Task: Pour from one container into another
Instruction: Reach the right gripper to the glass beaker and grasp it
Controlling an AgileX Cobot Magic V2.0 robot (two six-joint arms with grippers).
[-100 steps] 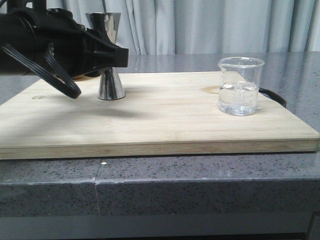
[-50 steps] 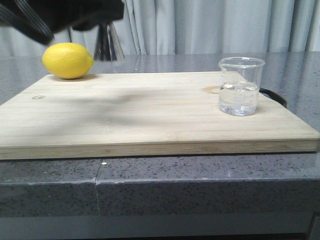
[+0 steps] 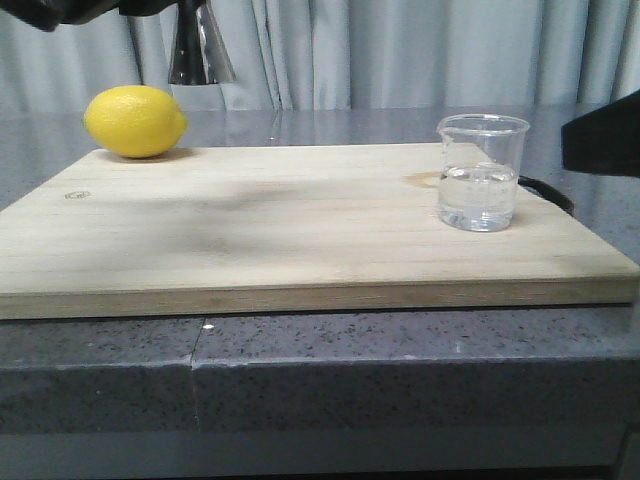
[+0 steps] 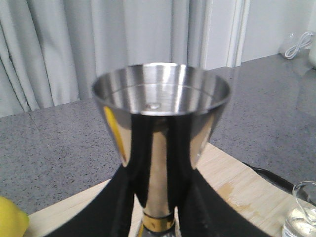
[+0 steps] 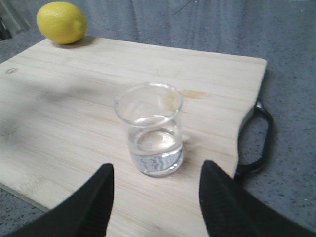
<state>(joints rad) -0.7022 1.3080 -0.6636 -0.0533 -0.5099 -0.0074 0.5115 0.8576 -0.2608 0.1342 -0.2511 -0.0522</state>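
Observation:
The steel hourglass jigger (image 3: 200, 45) hangs high above the board's far left, its upper part cut off by the frame's top. In the left wrist view my left gripper (image 4: 158, 197) is shut on the jigger (image 4: 160, 123) just above its gold waist band, cup mouth upright. The clear glass beaker (image 3: 481, 171), partly filled with clear liquid, stands on the right of the bamboo board (image 3: 300, 220). My right gripper (image 5: 157, 192) is open, its fingers either side of and just short of the beaker (image 5: 150, 128). Its dark body (image 3: 603, 140) enters at the right edge.
A yellow lemon (image 3: 135, 121) lies at the board's far left corner, below the lifted jigger. The board's black handle (image 5: 256, 140) sticks out on the right, close to the beaker. A grey stone counter (image 3: 320, 370) carries the board; curtains hang behind.
The left arm has lifted the jigger off the board and up to the frame's top, uncovering the lemon. The right gripper has come into view at the right edge, near the beaker.

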